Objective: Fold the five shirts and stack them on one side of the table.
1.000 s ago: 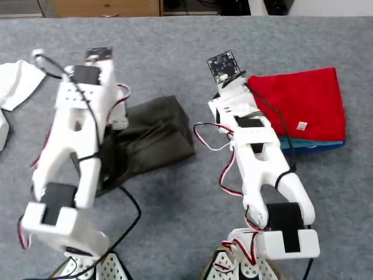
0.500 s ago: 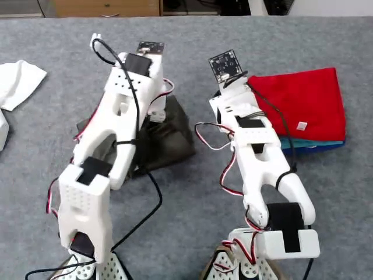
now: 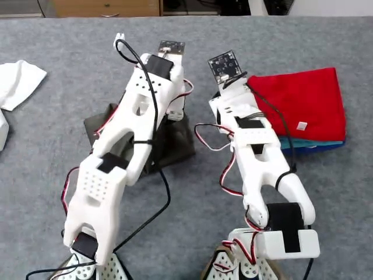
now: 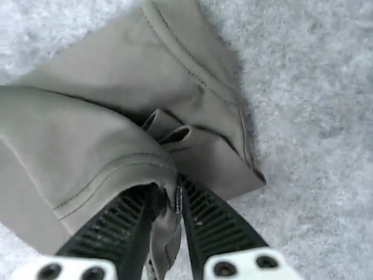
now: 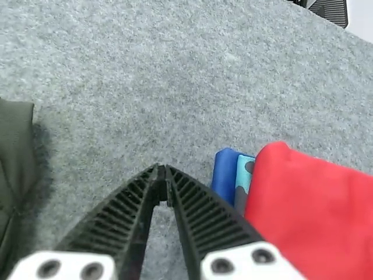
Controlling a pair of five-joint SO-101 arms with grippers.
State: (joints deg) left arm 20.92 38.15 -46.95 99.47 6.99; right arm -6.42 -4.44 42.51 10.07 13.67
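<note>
Lying loosely folded, the olive shirt (image 4: 116,116) is pinched by the left claw (image 4: 176,201); right claw (image 5: 162,186) closed.

The bench (image 3: 291,52) had a grey, fuzzy top. Behind its far edge stood a brown wooden drawer (image 3: 105,7) with a small knob. A dark thing (image 3: 233,6) sat next to the drawer.

Robotics lab or office workroom, by look. Grey felt-covered table (image 3: 192,52) under my jaws serves as test bench. Left arm (image 3: 140,105) and right arm (image 3: 256,151), bare white with loose wiring, mounted side by side behind my jaws. Ahead of my jaws, past table's far edge: wooden drawer unit (image 3: 105,7), dark furniture part (image 5: 329,10).
</note>
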